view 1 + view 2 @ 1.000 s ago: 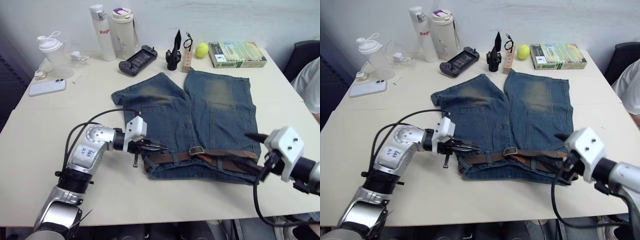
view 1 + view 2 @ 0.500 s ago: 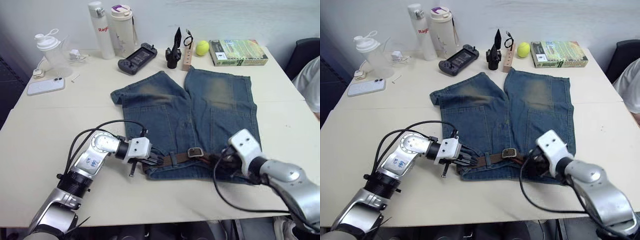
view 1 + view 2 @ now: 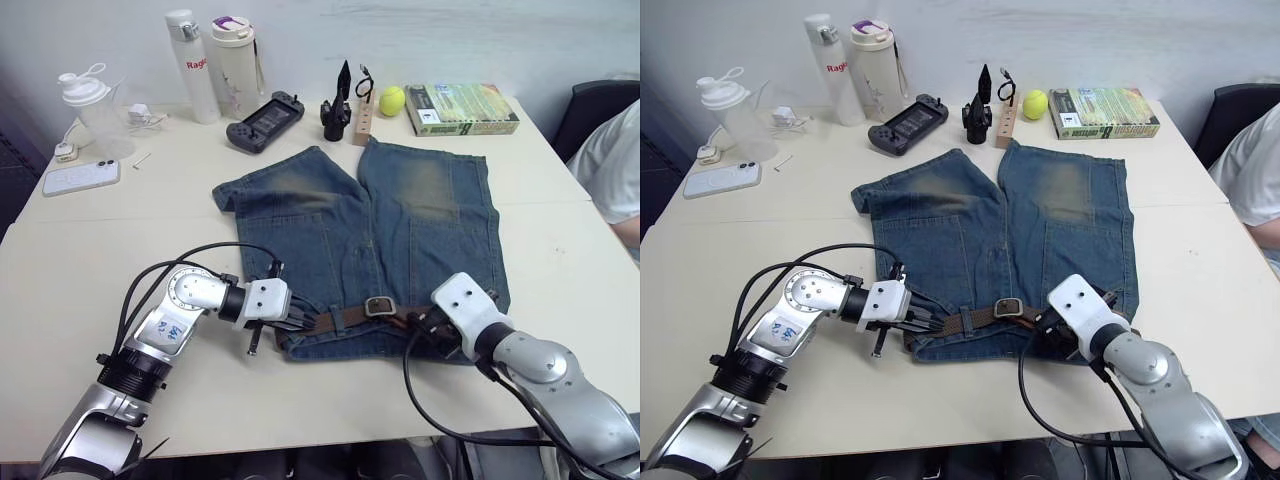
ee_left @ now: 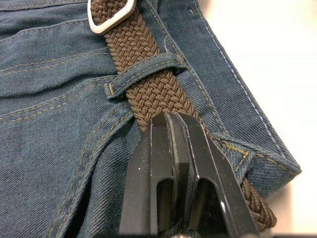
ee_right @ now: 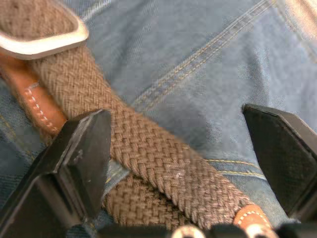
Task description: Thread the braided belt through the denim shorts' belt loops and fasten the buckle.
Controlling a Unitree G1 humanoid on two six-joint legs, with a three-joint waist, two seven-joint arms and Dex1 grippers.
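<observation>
denim shorts (image 3: 400, 225): faded blue, tan-worn patches on both legs, laid flat on a pale table (image 3: 90, 250); waistband at the robot's edge, legs pointing to the far side.
braided belt (image 3: 340, 318): dark-brown weave, lying along the waistband; in the left wrist view it passes under one of the belt loops (image 4: 143, 73).
buckle (image 3: 379, 305): silver-grey frame, about mid-waistband; smooth leather tip just beside it in the right wrist view.
left gripper (image 4: 171, 126): at the waistband's left end, black fingers together, tips resting on the belt weave; whether they pinch it cannot be told.
right gripper (image 5: 181, 148): over the waistband right of the buckle, fingers (image 5: 81, 148) wide apart, straddling the belt without touching it.
far edge of table: white bottle (image 3: 185, 52), lidded tumbler (image 3: 232, 55), shaker bottle (image 3: 85, 100), phone (image 3: 80, 177), game controller (image 3: 262, 108), tennis ball (image 3: 391, 100), book (image 3: 462, 108).
right edge: a person's white sleeve (image 3: 610, 165).
</observation>
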